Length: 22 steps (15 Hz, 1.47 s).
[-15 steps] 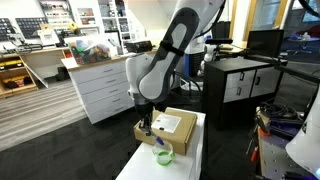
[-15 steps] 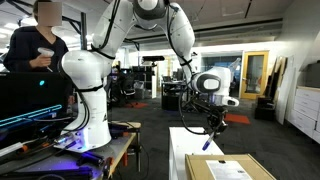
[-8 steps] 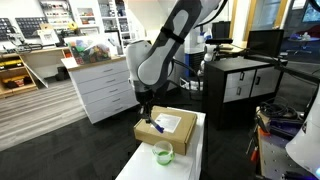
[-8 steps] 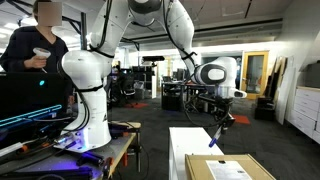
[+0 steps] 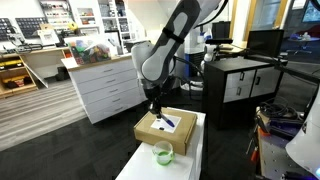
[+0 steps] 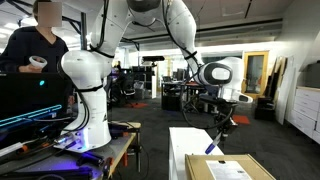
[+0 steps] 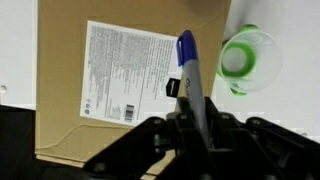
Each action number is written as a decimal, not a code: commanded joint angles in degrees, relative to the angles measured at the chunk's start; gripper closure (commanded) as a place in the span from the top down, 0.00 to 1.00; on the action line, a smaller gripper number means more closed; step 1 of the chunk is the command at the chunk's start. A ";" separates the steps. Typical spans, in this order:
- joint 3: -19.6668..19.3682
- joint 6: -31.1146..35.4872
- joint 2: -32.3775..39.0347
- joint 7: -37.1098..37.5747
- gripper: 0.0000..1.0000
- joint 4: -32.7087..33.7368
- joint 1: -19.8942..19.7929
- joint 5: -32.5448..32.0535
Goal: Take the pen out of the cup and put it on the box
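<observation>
My pincer (image 7: 195, 122) was clenched on the pen (image 7: 189, 62), holding it tilted in the air over the box (image 7: 60, 90). The box sat at one end of the surface (image 5: 192, 150), with the cup (image 5: 163, 153) just beside it. Letting go from up there, I judged, could send the pen bouncing or rolling off the box's edge, perhaps off the surface too, since its round barrel invites that. The pen looked slim, blue at the tip and grey along the barrel.
</observation>
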 commanded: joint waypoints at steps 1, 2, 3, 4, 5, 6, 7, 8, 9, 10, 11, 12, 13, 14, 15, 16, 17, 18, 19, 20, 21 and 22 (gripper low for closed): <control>-0.38 -3.80 0.29 1.63 0.06 0.07 -1.23 -1.21; -0.42 -4.26 0.74 1.52 0.06 0.17 -1.53 -1.09; -0.50 -4.85 1.15 1.51 0.06 0.35 -1.78 -1.01; -0.61 -5.32 1.77 1.43 0.06 0.61 -1.98 -1.08; -0.62 -5.65 2.25 1.28 0.06 0.77 -2.17 -1.03; -0.57 -5.74 2.90 1.00 0.06 0.92 -2.45 -0.91; -0.39 -5.59 3.31 0.50 0.06 0.91 -2.75 -0.73; -0.34 -5.39 3.71 0.49 0.06 0.94 -2.87 -0.66; -0.26 -5.19 4.06 0.36 0.42 0.93 -2.98 -0.60; -0.16 -4.89 4.26 0.18 0.44 0.83 -3.08 -0.56; -0.20 -4.80 4.41 0.28 0.48 0.82 -3.03 -0.67; -0.09 -4.29 4.32 0.15 0.56 0.61 -3.09 -0.60; -0.02 -4.03 4.34 0.01 0.62 0.56 -3.15 -0.53; 0.05 -3.38 4.02 0.04 0.67 0.20 -3.14 -0.50; 0.10 -3.13 3.79 0.04 0.74 0.05 -3.12 -0.50; 0.12 -2.50 3.24 0.13 0.80 -0.44 -2.99 -0.66; 0.13 -2.11 2.97 0.21 0.88 -0.66 -2.92 -0.72; 0.26 -1.38 2.42 0.20 0.93 -1.18 -2.93 -0.61; 0.37 -0.78 2.12 0.18 1.00 -1.44 -2.93 -0.53; 0.40 0.21 1.37 0.47 1.00 -2.12 -2.77 -0.55; 0.36 -1.49 4.31 0.24 1.00 0.48 -2.87 -0.53; 0.42 -1.34 4.31 0.23 0.95 0.53 -2.86 -0.52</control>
